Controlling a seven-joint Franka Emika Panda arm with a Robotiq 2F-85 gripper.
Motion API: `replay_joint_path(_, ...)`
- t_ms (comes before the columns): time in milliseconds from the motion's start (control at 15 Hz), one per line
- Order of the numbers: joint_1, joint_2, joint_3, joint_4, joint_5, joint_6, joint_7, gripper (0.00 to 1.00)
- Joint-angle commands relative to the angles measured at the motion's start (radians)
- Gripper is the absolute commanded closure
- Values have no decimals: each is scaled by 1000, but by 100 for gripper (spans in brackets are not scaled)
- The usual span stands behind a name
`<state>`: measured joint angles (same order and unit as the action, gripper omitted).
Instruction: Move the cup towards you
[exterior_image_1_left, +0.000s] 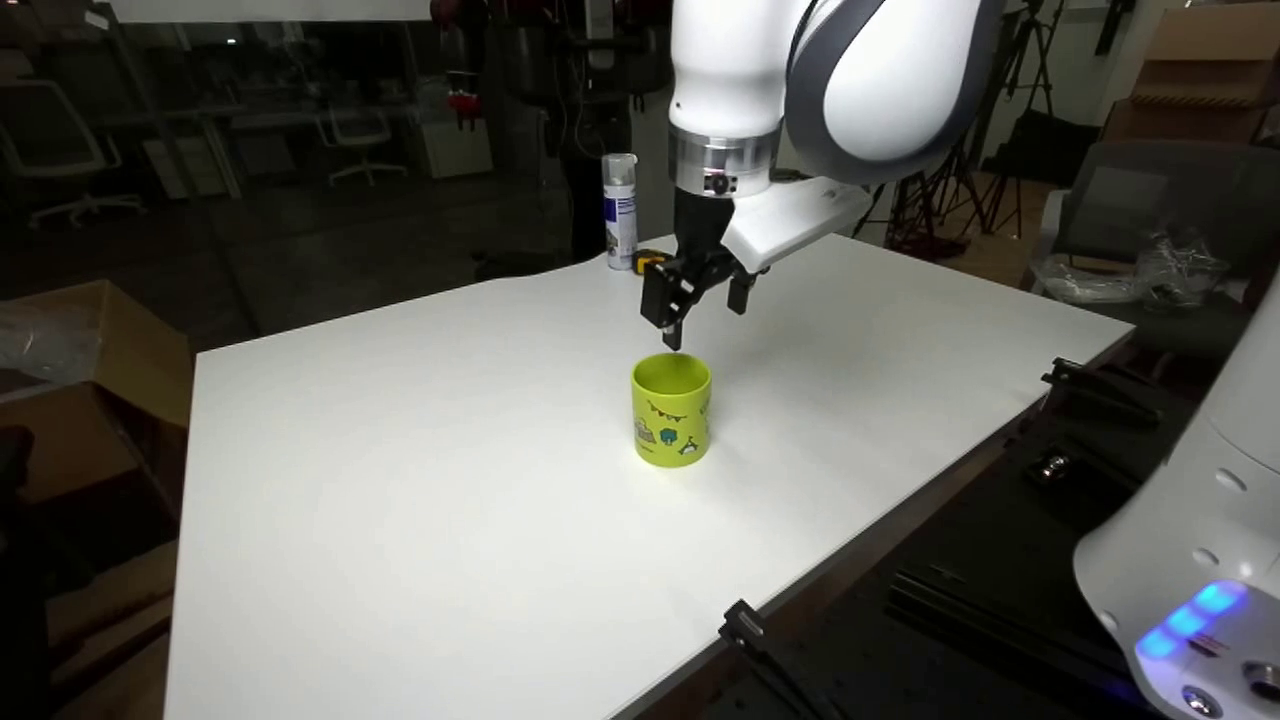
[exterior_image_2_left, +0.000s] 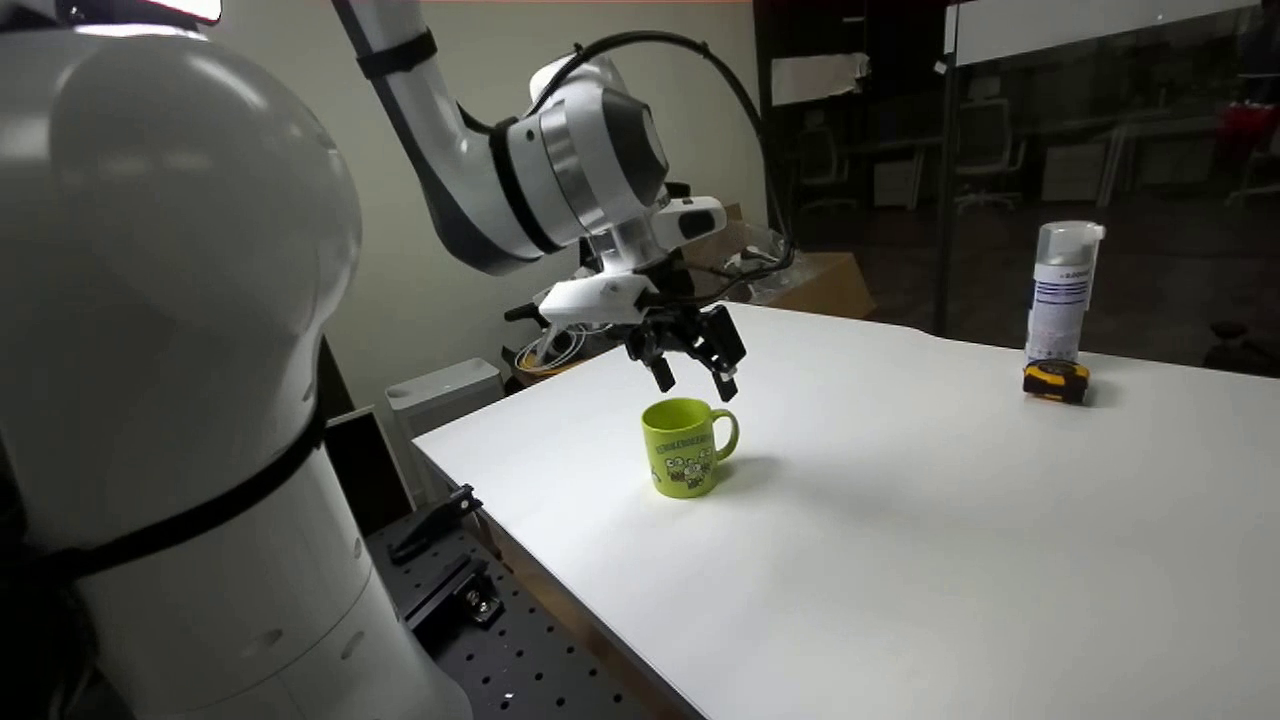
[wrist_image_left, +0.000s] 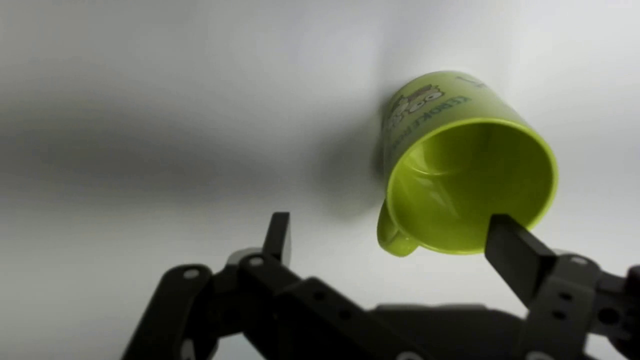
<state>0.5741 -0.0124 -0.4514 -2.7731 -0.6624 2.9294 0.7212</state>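
A smooth white table (exterior_image_1_left: 400, 500) takes up the middle of the scene, soft shadows lying on its top. Beyond it is a dim office (exterior_image_1_left: 300, 230) with chairs (exterior_image_1_left: 50, 125), and in an exterior view a pale wall (exterior_image_2_left: 480, 40) rises behind the arm (exterior_image_2_left: 570, 170). An open cardboard box (exterior_image_1_left: 80, 440) stands beside the table; near the opposite side a grey chair (exterior_image_1_left: 1130, 195) bears crumpled clear plastic (exterior_image_1_left: 1185, 270), with stacked boxes (exterior_image_1_left: 1200, 75) farther back.

The lime-green cup (exterior_image_2_left: 684, 452) stands upright on the table, set back from the edge that runs past the robot's base (exterior_image_1_left: 1190, 550). In an exterior view its handle (exterior_image_2_left: 733, 437) points right. The pincer (exterior_image_2_left: 696, 385) hangs just above the cup, its fingers (wrist_image_left: 520, 255) wide apart and near the rim (wrist_image_left: 554, 175). In the wrist view one finger covers a bit of the rim, and the handle shows in the gap between the two.

Well apart from the cup, near a far edge of the table, stands a white-and-blue spray can (exterior_image_1_left: 621, 220), and a yellow-and-black tape measure (exterior_image_2_left: 1056, 382) sits just beside it. Black clamps (exterior_image_1_left: 745, 628) jut up along the edge by the base, and a dark board full of holes (exterior_image_2_left: 540, 640) lies next to them, below the tabletop. The arm reaches over the table and hides part of what lies behind it.
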Motion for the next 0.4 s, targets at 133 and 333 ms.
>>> replay_joint_path(133,16,-72,17,0,-30,-7,28,0)
replay_joint_path(333,22,-82,21,0,-30,-7,28,0)
